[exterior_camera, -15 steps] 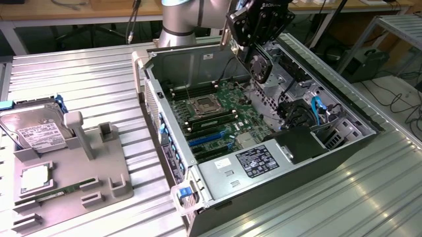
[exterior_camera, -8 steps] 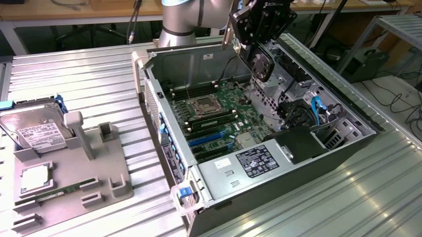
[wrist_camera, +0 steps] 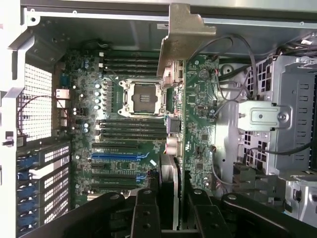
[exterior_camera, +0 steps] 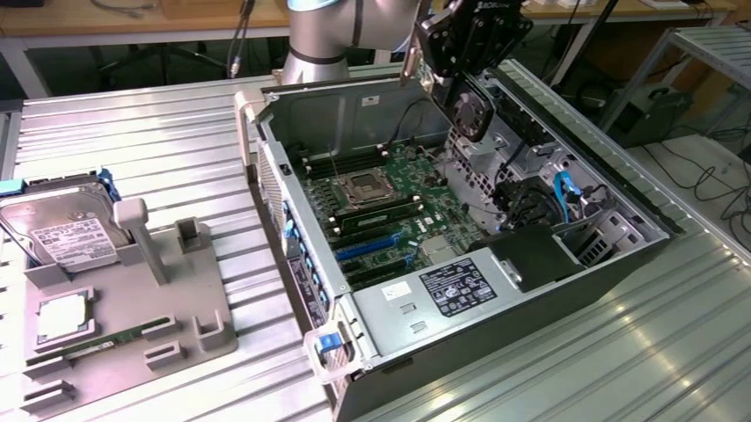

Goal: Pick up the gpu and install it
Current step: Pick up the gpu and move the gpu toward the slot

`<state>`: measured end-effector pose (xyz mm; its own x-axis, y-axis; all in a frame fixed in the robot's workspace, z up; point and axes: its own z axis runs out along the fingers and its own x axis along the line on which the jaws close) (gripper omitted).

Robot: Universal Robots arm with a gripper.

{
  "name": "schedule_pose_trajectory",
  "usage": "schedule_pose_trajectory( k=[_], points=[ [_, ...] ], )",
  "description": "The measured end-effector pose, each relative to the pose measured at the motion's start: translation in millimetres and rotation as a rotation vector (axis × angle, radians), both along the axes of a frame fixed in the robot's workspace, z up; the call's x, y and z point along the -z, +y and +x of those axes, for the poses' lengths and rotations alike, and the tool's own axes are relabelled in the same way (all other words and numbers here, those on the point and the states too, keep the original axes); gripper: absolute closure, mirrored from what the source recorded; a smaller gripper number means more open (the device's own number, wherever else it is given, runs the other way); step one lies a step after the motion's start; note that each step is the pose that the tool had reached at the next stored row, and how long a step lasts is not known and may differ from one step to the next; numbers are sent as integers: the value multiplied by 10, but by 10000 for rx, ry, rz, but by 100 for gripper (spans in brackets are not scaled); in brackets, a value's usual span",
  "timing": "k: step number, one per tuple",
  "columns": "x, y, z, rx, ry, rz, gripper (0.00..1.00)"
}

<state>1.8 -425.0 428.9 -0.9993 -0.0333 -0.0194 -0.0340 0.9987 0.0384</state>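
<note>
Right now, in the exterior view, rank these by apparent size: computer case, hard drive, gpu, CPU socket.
1. computer case
2. hard drive and gpu look similar; the gpu is raised and partly hidden, so I won't rank them.
3. CPU socket

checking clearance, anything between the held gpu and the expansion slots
Nothing visible: the gpu sits in the gripper above the open case, the expansion slots lie bare, and the cables run beside the drive cage.

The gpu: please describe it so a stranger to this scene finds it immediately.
Find the open computer case; above it hangs the gripper. The gpu is the card it holds in the air, with a silvery end bracket, unlike the parts fixed inside.
</note>
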Motion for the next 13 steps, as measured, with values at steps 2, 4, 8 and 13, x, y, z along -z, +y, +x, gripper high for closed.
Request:
schedule_pose_trajectory(
  k=[2,4,8,13],
  points=[
    [0,4,-1,-1,0,1,73],
    [0,4,-19,0,0,0,73],
    [0,4,-25,-1,0,0,73],
    [0,4,-25,-1,0,0,73]
  ],
)
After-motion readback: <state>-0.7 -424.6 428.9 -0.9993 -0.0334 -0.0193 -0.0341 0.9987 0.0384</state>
